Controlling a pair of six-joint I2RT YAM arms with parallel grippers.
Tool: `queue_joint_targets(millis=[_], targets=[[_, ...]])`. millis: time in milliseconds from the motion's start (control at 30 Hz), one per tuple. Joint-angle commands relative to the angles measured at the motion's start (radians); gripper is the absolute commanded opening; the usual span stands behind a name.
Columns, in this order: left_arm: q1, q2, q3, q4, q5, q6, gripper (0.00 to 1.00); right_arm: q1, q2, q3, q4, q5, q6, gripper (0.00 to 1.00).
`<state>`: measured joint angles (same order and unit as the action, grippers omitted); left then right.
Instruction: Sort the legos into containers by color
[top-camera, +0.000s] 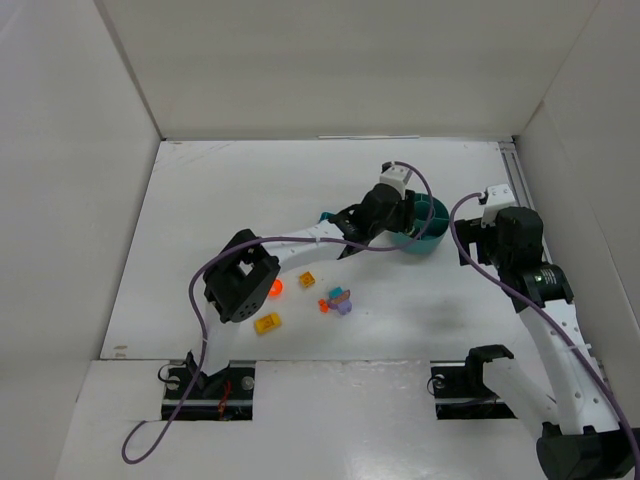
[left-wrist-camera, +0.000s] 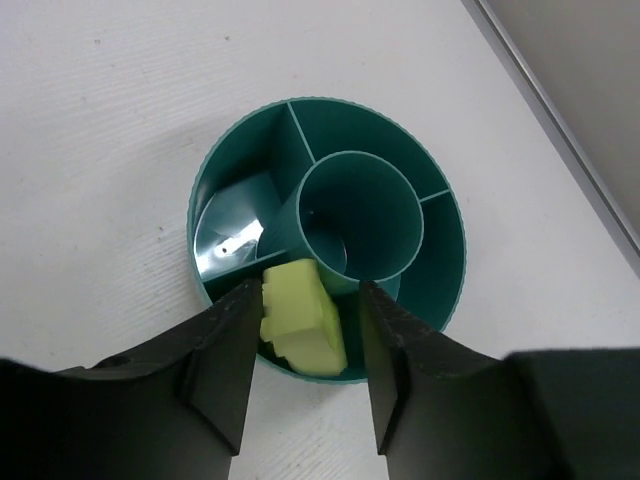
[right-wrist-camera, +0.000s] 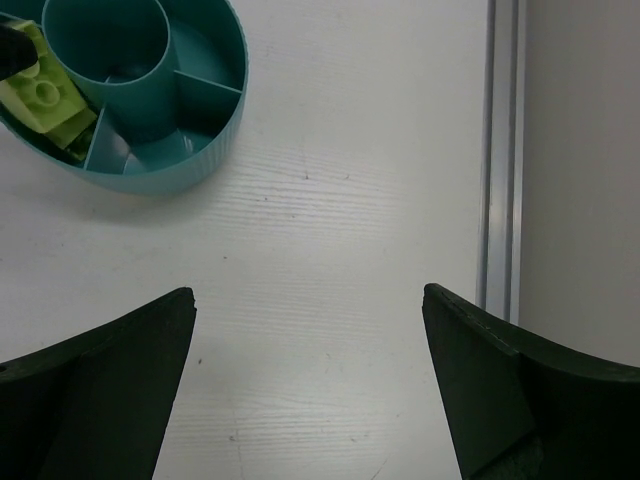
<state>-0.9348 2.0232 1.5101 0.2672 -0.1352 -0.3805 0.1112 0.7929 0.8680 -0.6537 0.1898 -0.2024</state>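
Left gripper (left-wrist-camera: 310, 293) stood slightly parted over the bowl (left-wrist-camera: 447, 262), with a yellow-green lego (left-wrist-camera: 300, 318) between its fingers in an outer compartment, touching one finger and clear of the other. Right gripper (right-wrist-camera: 308, 293) hung spread wide near the table's (right-wrist-camera: 330, 200) right edge. Other legos (top-camera: 267, 323) lay toward the near edge.

Glossy teal plastic bowl (left-wrist-camera: 440, 250), smooth yellow-green plastic brick (left-wrist-camera: 300, 320), matt white table (left-wrist-camera: 100, 150)

White table (top-camera: 200, 200), faint grain; white panel walls (top-camera: 330, 60) on three sides; metal rail (right-wrist-camera: 500, 150) along right edge; even light.
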Motion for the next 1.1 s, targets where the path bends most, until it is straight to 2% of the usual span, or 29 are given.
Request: queue_joint_targets(millis=[0, 233, 333, 400, 500, 633, 667, 767, 833, 900, 933, 1000, 1067], targets=[[-0.001, -0.012, 0.045, 0.06, -0.004, -0.023, 0.43, -0.005, -0.006, -0.003, 0.031, -0.009, -0.006, 1.0], [-0.001, -0.044, 0.006, 0.05, 0.017, -0.023, 0.51, -0.005, -0.017, -0.012, 0.031, -0.02, -0.006, 1.0], [-0.001, -0.119, -0.037, 0.062, 0.017, -0.023, 0.67, -0.005, -0.037, -0.012, 0.031, -0.055, -0.038, 1.0], [-0.001, -0.17, -0.106, 0.082, 0.006, -0.023, 0.83, -0.005, -0.046, -0.023, 0.043, -0.076, -0.051, 1.0], [-0.001, -0.271, -0.192, 0.102, -0.004, -0.014, 0.97, -0.005, -0.055, -0.032, 0.064, -0.104, -0.083, 1.0], [0.034, -0.389, -0.284, 0.024, -0.043, -0.05, 1.0, 0.004, -0.066, -0.053, 0.126, -0.235, -0.159, 1.0], [0.05, -0.415, -0.315, 0.012, -0.043, -0.06, 1.0, 0.014, -0.075, -0.063, 0.149, -0.309, -0.173, 1.0], [0.125, -0.539, -0.508, 0.032, 0.002, -0.116, 1.0, 0.1, -0.044, -0.073, 0.183, -0.31, -0.183, 1.0], [0.175, -0.65, -0.64, 0.032, 0.013, -0.165, 1.0, 0.217, -0.008, -0.058, 0.183, -0.264, -0.183, 0.99], [0.185, -0.728, -0.714, -0.018, -0.061, -0.192, 1.0, 0.319, 0.051, -0.046, 0.195, -0.167, -0.163, 0.99], [0.185, -0.804, -0.767, -0.048, -0.093, -0.205, 1.0, 0.432, 0.074, -0.037, 0.21, -0.132, -0.152, 0.99], [0.185, -0.875, -0.806, -0.118, -0.18, -0.273, 1.0, 0.54, 0.158, -0.026, 0.267, -0.067, -0.123, 0.99], [0.194, -0.972, -0.85, -0.229, -0.225, -0.334, 1.0, 0.664, 0.277, 0.005, 0.346, -0.067, -0.1, 0.99]])
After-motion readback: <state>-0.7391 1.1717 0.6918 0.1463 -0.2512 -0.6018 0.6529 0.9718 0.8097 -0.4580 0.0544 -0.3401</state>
